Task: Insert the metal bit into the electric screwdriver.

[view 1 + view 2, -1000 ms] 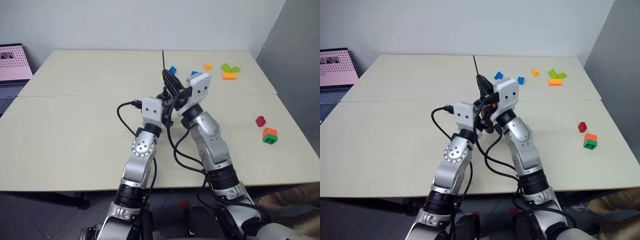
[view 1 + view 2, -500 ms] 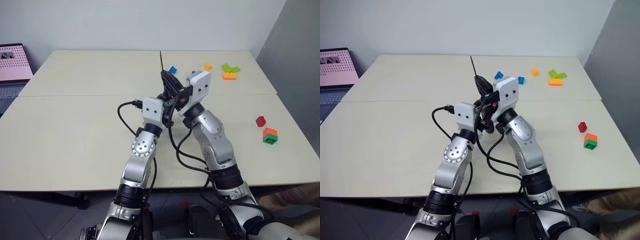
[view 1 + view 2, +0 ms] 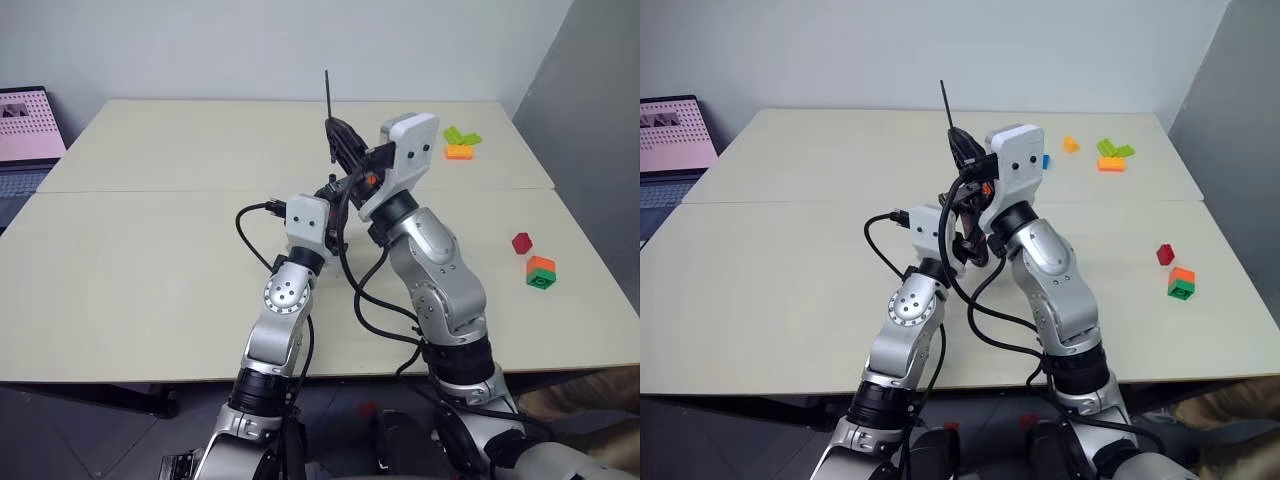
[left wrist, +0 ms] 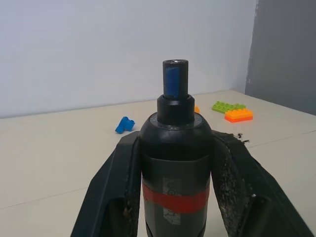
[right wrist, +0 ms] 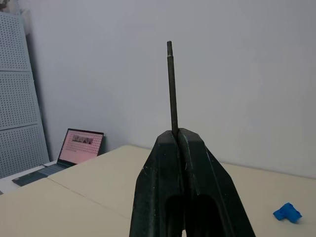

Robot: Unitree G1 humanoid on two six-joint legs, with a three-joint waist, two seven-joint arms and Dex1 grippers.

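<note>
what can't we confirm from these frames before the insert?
- Lower body of the black pen-shaped electric screwdriver with the red band: left wrist view, cut off by the frame edge and flanked by the left gripper's black fingers.
- Held end of the thin grey metal bit: right wrist view, hidden between the right gripper's shut fingers.
- Head views: left gripper hidden behind its white wrist housing.

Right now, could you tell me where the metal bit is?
The metal bit is pinched in the right gripper, pointing up above the table's middle, just above the electric screwdriver that the left gripper holds.
</note>
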